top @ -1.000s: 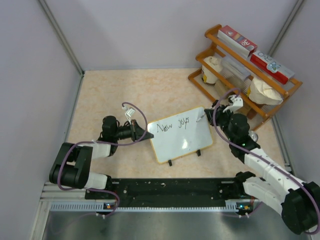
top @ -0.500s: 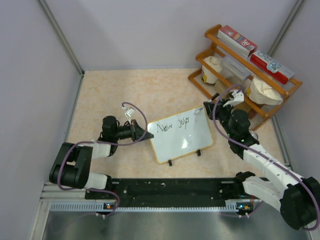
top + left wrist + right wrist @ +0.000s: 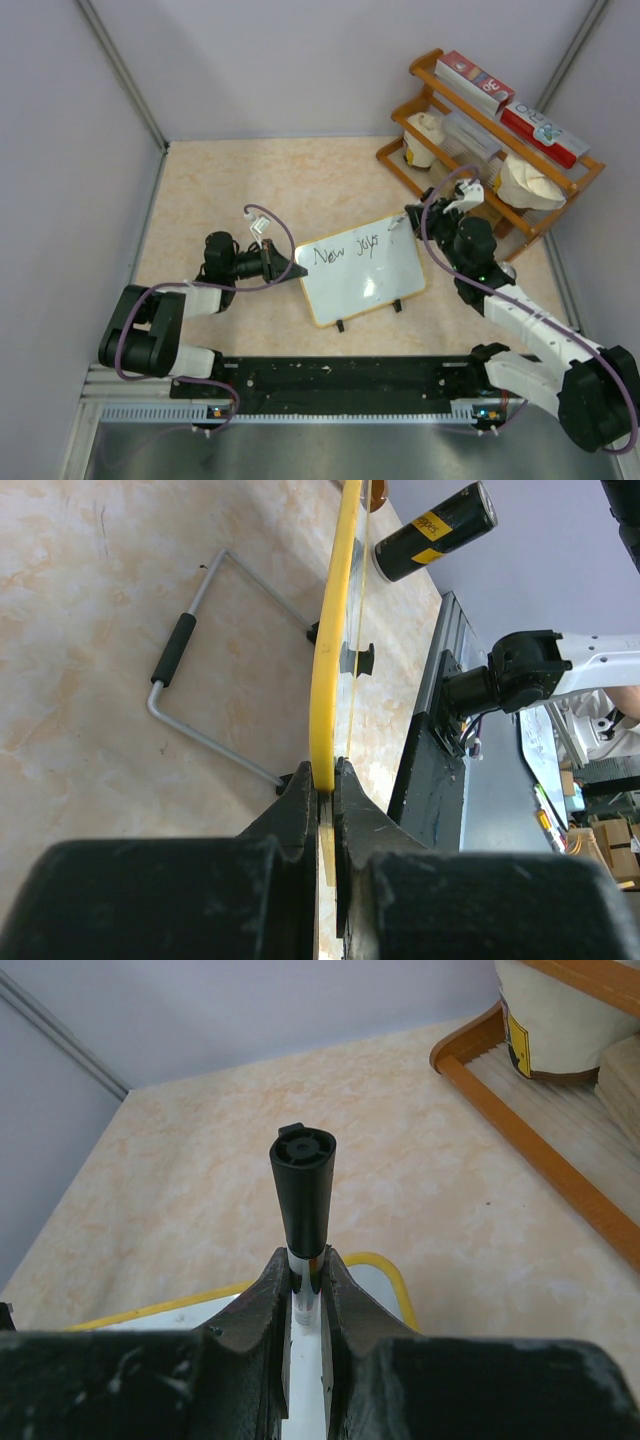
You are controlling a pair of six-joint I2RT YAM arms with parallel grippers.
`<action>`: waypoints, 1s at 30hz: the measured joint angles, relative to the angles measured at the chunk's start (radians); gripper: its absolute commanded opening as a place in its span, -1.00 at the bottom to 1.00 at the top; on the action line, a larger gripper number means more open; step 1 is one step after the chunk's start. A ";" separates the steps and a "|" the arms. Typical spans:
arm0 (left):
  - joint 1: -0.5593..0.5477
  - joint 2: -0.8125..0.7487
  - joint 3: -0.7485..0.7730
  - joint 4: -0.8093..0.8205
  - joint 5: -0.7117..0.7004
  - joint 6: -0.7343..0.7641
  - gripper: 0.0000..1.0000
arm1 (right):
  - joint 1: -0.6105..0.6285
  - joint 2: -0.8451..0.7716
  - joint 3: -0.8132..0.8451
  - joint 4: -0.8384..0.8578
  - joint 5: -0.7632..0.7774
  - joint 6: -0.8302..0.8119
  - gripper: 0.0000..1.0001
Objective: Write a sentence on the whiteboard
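The whiteboard [image 3: 362, 270], white with a thin yellowish frame, stands tilted on the table with "New joys" handwritten along its top. My left gripper [image 3: 296, 269] is shut on its left edge; in the left wrist view the frame [image 3: 323, 670] runs edge-on out of the pinching gripper [image 3: 326, 783]. My right gripper [image 3: 412, 219] hovers at the board's far right corner, shut on a marker [image 3: 303, 1185] with a white body and black end. In the right wrist view, the gripper [image 3: 307, 1266] sits above the board's rounded corner [image 3: 386, 1278].
A wooden two-tier shelf [image 3: 478, 170] with boxes and pale bags stands at the back right, close behind the right arm. A black can [image 3: 436, 521] stands beyond the board. The board's wire stand [image 3: 196, 645] rests on the table behind it. Grey walls enclose the table.
The right gripper has moved the marker a little up and away from the writing, toward the board's far right corner. The left gripper and the board have stayed put.
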 measured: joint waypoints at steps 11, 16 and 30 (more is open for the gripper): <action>0.000 0.001 0.000 0.000 0.000 0.000 -1.00 | 0.000 -0.037 -0.043 -0.009 -0.008 0.000 -1.00; 0.000 0.002 0.000 0.002 0.000 0.000 -1.00 | 0.000 -0.048 -0.054 -0.011 -0.012 0.002 -1.00; 0.000 0.002 0.000 0.004 0.001 0.000 -1.00 | 0.000 -0.091 -0.010 -0.023 -0.015 0.015 -1.00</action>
